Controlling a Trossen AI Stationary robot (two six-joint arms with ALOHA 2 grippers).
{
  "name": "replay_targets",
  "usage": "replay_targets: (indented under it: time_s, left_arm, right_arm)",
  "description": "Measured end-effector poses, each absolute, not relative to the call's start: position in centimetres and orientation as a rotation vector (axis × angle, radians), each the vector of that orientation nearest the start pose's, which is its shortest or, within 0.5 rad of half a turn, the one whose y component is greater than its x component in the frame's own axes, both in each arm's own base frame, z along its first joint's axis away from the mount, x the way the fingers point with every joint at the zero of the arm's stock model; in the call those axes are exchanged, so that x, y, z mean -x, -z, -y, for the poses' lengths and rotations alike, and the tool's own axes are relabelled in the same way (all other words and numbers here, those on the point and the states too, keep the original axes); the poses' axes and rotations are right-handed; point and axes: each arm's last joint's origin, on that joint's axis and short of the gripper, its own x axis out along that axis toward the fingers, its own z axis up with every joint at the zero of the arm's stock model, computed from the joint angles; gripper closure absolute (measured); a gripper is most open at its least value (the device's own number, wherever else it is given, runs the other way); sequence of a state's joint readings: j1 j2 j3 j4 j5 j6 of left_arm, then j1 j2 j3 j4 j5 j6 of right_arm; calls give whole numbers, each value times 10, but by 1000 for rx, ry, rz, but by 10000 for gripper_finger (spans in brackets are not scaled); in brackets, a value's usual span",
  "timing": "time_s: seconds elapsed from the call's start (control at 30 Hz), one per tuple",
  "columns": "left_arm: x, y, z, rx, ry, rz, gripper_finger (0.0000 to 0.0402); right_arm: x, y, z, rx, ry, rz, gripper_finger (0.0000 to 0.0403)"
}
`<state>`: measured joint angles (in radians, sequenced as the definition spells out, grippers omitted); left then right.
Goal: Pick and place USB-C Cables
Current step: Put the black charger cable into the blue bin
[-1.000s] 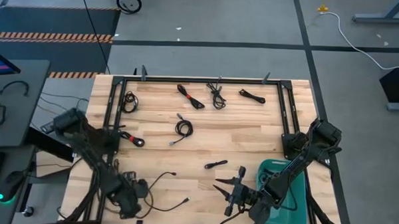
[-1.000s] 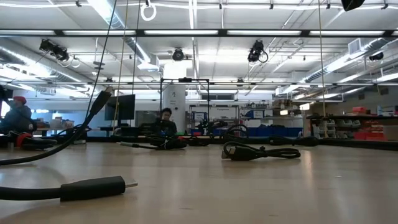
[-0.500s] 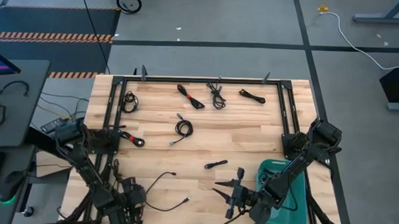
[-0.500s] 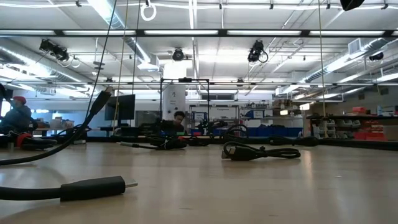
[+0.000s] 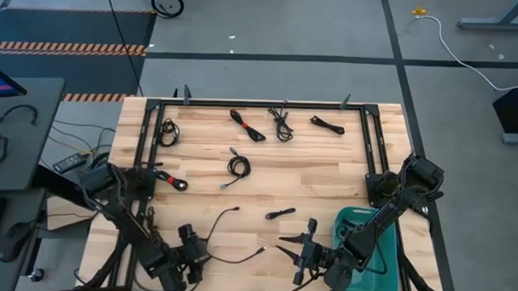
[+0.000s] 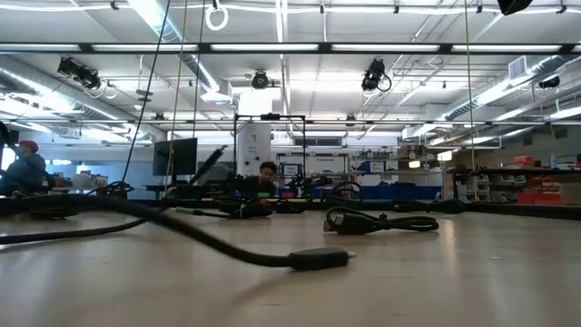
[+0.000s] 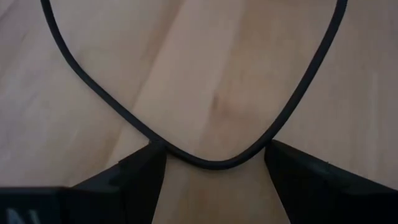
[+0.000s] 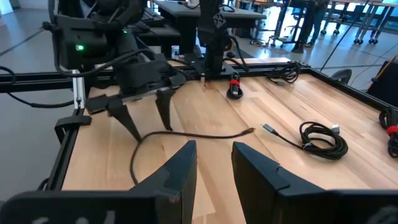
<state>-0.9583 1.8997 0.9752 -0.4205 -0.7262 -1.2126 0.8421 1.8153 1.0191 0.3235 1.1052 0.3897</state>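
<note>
A loose black USB-C cable [image 5: 226, 235] lies unrolled on the table near its near edge; its plug [image 6: 318, 259] shows in the low view. My left gripper [image 5: 193, 247] stands over the cable's bend, open, fingers pointing down, and is also seen in the right wrist view [image 8: 144, 118]. My right gripper [image 5: 297, 238] waits open beside the teal bin [image 5: 391, 269], touching nothing. Other cables lie on the wood: a coil [image 5: 238, 166], a short one [image 5: 280, 214], a red-tied one [image 5: 171, 180] and bundles along the far edge [image 5: 247, 126]. My left gripper has the loose cable's bend [image 7: 211, 163] in the gap between its open fingers, coming from above. The cord meets the tips of both fingers [image 7: 146, 165] and runs away from them on each side. It lies only partly on the table, slack.
A black metal frame [image 5: 147, 142] runs around the table's left, far and right sides. The teal bin stands at the near right corner. More bundles lie at the far edge [image 5: 281, 125], [image 5: 327, 124] and far left [image 5: 169, 132]. Bare wood spans the table's middle.
My left gripper has moved along the near edge toward the table's right. The loose cable has slid right with it: both its ends now lie farther right, and in the low view its plug has moved from the left foreground to the middle.
</note>
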Motion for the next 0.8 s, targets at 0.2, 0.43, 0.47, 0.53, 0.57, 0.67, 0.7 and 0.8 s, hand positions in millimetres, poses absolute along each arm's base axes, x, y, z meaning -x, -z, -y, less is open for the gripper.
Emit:
replay_targets:
  time_s: [0.2,0.43,0.47,0.53,0.57,0.67,0.7,0.8]
  left_arm:
    - [-218,-106,238,166,-395,-812,125]
    - [-234,-104,224,194,-437,-827,195]
    - [-236,-103,222,193,-440,-833,214]
    - [-239,-103,219,194,-449,-836,259]
    - [-241,-103,218,184,-448,-837,283]
    - [-245,-103,215,140,-428,-844,360]
    - [-245,-103,215,124,-422,-847,380]
    - [-245,-103,214,97,-416,-852,392]
  right_arm:
    - [-266,-190,-259,6,303,-210,296]
    - [-265,-190,-260,-10,281,-214,296]
    - [-265,-190,-261,-11,275,-216,296]
    - [-264,-190,-261,-11,273,-216,296]
    - [-264,-190,-262,-11,272,-216,296]
    - [-261,-190,-265,-10,261,-216,296]
    - [-259,-190,-266,-10,254,-215,296]
    - [-250,-193,-275,-19,238,-191,297]
